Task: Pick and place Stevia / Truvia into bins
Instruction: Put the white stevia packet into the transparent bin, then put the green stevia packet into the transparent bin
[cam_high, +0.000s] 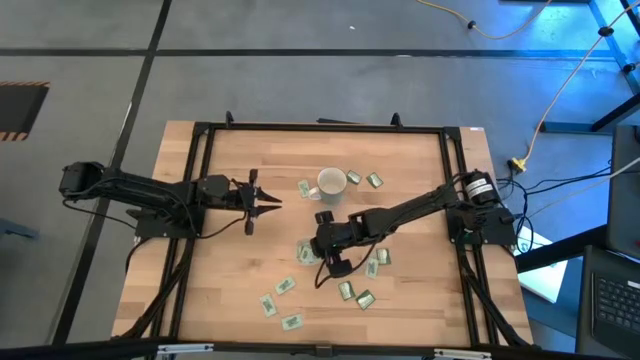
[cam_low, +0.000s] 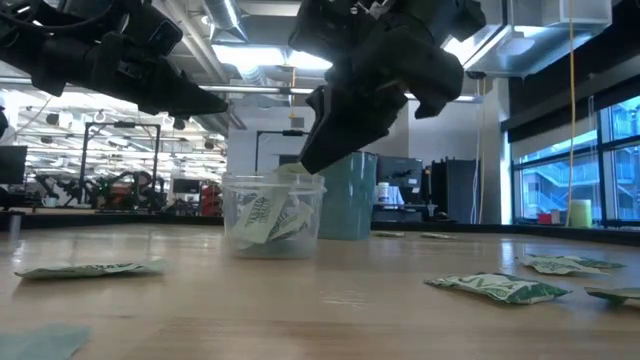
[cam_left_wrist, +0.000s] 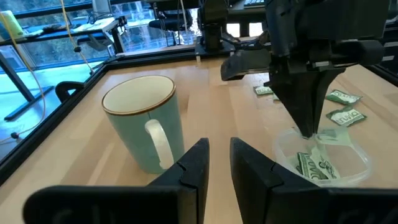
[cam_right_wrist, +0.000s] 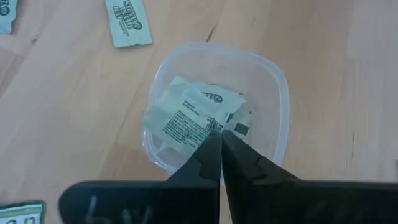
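The bin, a clear plastic cup (cam_right_wrist: 273, 87), stands mid-table next to a white-green mug (cam_high: 331, 183) and holds several green-and-white Stevia sachets (cam_left_wrist: 311, 167). My right gripper (cam_right_wrist: 219, 134) hangs over the cup's mouth, pointing steeply down, shut on one white sachet (cam_right_wrist: 189, 121). More sachets (cam_high: 375, 180) lie flat on the table around the cup, for instance near the front edge (cam_high: 268, 304) and behind the mug. My left gripper (cam_left_wrist: 216, 163) waits level at the table's left, open and with nothing between its fingers, pointing toward the mug. My right gripper pinches the white sachet by one corner (cam_right_wrist: 210, 127) between its two fingertips. The fingers come from above, slanting down into the cup's mouth. The sachet hangs below the tips, inside the cup, with its lower part among the sachets lying there.
The mug (cam_left_wrist: 142, 121) stands just beyond the cup, between the two arms. Loose sachets (cam_low: 495, 287) are scattered on the near and right parts of the wooden table. A black frame (cam_high: 320, 127) runs around the table's edges.
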